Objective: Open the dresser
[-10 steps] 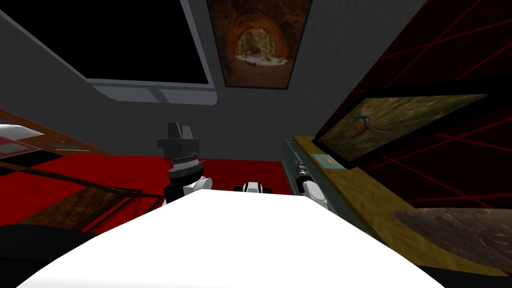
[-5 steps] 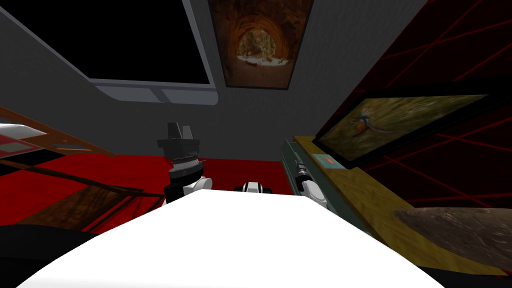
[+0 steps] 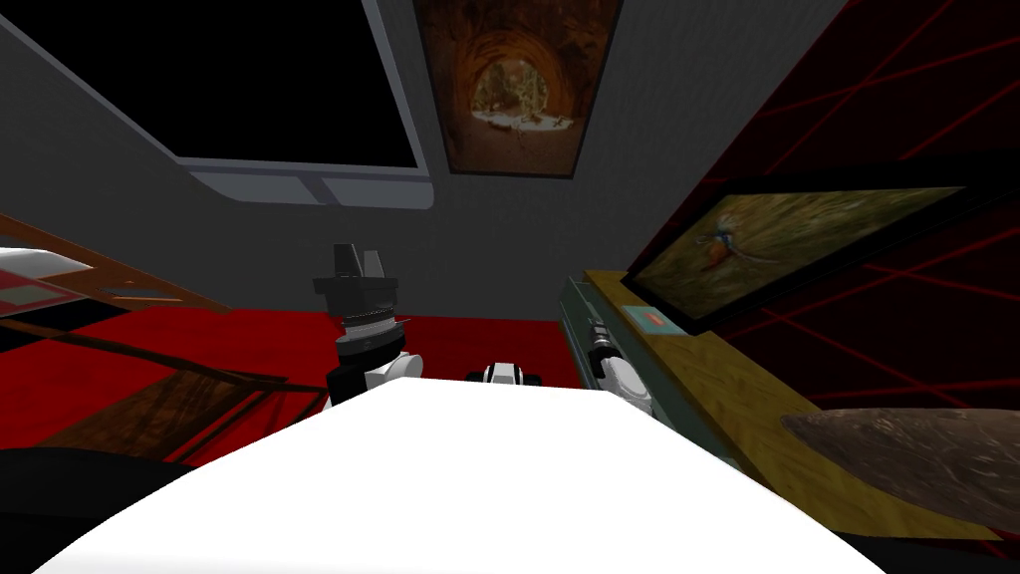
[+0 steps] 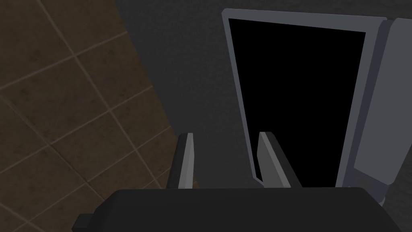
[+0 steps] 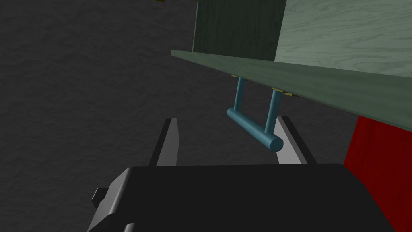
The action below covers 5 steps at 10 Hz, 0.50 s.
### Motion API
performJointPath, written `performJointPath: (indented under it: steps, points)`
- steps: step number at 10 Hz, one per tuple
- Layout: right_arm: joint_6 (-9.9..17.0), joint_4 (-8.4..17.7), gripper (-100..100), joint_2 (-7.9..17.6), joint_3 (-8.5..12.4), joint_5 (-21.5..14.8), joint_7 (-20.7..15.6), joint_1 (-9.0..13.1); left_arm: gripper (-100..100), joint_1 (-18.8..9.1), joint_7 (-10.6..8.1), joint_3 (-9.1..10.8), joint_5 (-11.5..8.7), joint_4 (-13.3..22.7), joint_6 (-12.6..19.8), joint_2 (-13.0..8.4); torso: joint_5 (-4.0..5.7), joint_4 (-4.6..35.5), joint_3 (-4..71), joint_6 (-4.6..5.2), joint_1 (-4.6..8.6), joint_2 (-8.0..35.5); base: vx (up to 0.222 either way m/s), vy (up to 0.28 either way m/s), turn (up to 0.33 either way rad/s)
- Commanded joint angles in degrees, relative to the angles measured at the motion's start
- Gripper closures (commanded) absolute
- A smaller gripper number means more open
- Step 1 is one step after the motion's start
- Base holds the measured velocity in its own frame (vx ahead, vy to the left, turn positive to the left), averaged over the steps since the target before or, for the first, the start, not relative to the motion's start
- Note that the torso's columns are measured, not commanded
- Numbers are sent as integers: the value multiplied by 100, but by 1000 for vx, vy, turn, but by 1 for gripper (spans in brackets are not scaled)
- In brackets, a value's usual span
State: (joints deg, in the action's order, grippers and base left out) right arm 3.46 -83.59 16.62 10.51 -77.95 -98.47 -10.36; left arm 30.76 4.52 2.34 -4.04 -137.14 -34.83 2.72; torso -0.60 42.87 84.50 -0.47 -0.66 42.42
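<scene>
Right claw (image 5: 228,119) wide, seemingly around handle (image 5: 253,129)

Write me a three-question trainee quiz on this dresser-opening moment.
1. True or false: the right gripper is shut on the blue handle.
2. The handle is fixed to a panel of which colour? A red, B green, C white.
3. Fill in: the left gripper, with nothing between its fingers, is ____.
Key: 1 false, its fingers stand open; 2 B; 3 open.
</scene>
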Motion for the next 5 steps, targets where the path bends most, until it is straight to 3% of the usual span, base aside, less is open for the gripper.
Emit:
performJointPath:
  steps: [1, 2, 3, 5]
  points:
    - [141, -134, 100, 12, -77, 415, -443, 56, 0, 0, 0, 0, 0, 0, 0, 0, 0, -3, 1, 11, 1, 0, 0, 6, 9]
    - [141, -134, 100, 12, -77, 652, -477, 56, 0, 0, 0, 0, 0, 0, 0, 0, -2, -1, 1, 15, 6, 3, 0, 0, 0]
    - [499, -103, 100, 144, -356, 858, -724, 111, 0, 0, 0, 0, 0, 0, 0, 0, 0, 0, 0, 14, 12, 1, -19, 10, -18]
    - [499, -103, 100, 144, -356, 1066, -1004, 111, 0, 0, 0, 0, 0, 0, 0, 0, 1, 0, -5, 11, 5, 10, -20, 11, 12]
